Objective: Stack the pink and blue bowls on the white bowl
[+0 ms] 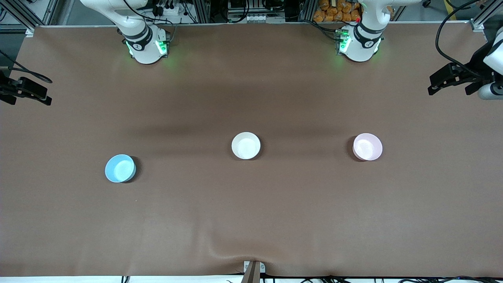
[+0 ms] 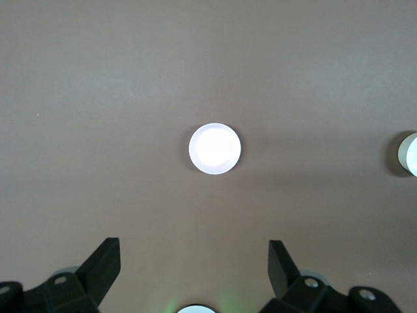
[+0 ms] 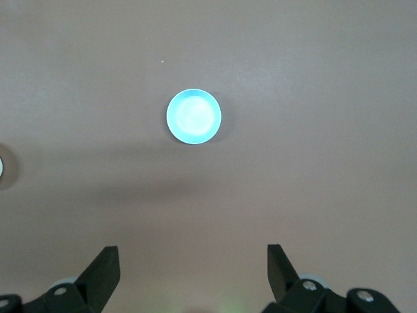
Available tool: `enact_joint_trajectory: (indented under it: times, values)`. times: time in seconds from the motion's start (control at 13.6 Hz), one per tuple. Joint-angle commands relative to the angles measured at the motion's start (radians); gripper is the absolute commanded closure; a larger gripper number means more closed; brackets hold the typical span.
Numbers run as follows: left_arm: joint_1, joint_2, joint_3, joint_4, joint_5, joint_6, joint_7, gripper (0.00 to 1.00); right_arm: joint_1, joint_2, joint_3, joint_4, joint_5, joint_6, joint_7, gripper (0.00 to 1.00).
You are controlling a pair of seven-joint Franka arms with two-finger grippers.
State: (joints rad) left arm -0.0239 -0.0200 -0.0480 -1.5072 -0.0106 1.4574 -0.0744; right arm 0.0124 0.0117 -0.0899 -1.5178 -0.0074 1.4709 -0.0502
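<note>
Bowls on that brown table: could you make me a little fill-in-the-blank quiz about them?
1. The glossy round bowl between the other two is ____.
2. The pale pink bowl sits toward the ____ arm's end of the table.
3. The sky-blue bowl lies ____ to the front camera than the off-white bowl.

Missing words: white; left; nearer

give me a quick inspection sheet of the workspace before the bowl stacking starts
surface: brown table cover, rumpled at the edge nearest the front camera
job's things: blue bowl, white bowl and pink bowl each stand alone, upright, none stacked
clutter: nothing seen
grippers: left gripper open, high over the pink bowl; right gripper open, high over the blue bowl; both empty
cables: black cable at the left arm's end
surroundings: orange items past the table edge by the arm bases
</note>
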Motion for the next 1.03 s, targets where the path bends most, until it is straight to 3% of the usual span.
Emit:
enact_joint_trajectory:
  times: [0.0,0.29,0.96]
  values:
    - [0.001,0.008,-0.003,0.016,0.006,-0.015,0.016,0.0,-0.002,0.001,0.002,-0.005,-0.013,0.005,-0.007,0.0]
    - [-0.002,0.078,-0.006,-0.002,0.006,0.006,0.016,0.0,0.008,0.011,0.002,-0.007,-0.011,0.005,-0.007,0.0]
    - [-0.002,0.224,-0.01,-0.338,-0.002,0.476,-0.007,0.0,0.035,0.034,0.004,-0.007,-0.011,-0.004,-0.005,0.0]
